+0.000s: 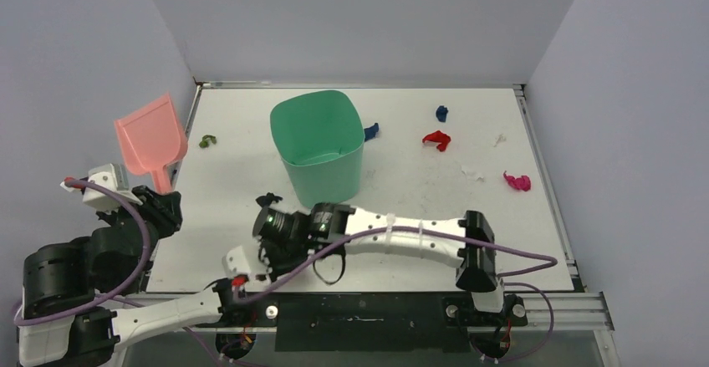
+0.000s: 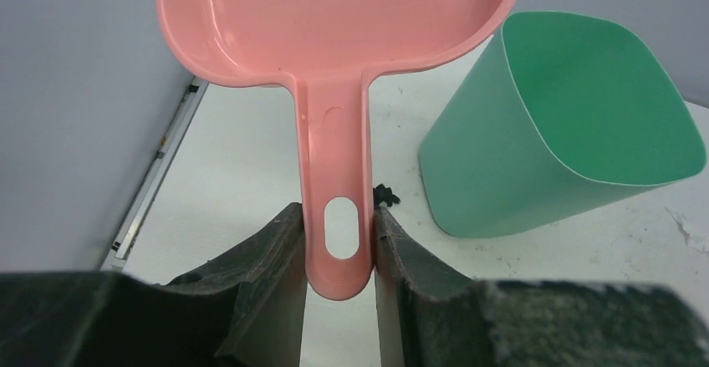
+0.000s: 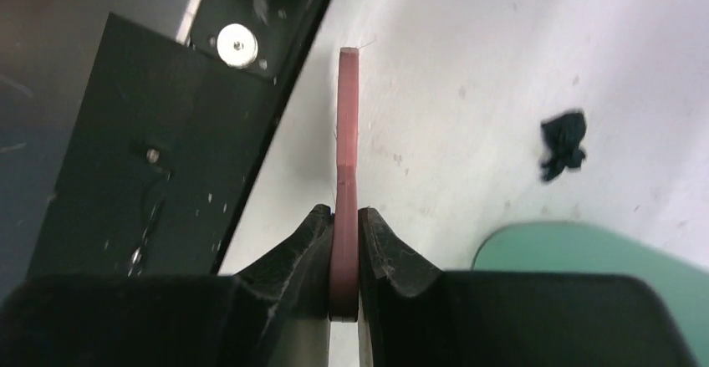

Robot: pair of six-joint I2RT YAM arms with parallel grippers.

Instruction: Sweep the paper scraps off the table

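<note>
Clamping the handle of the pink dustpan (image 2: 334, 16), the left gripper (image 2: 337, 216) holds it raised by the left edge of the table (image 1: 418, 208); the right gripper (image 3: 344, 216) pinches a thin pink handle (image 3: 348, 116) seen edge-on. A black paper scrap (image 3: 563, 144) lies near the right fingers, the other paper scraps (image 1: 436, 139) well apart, to the left and right of the green bin (image 1: 318, 145)

White-and-black arms (image 1: 401, 235) carry purple cables (image 1: 518, 257), with dark textured jaws.
</note>
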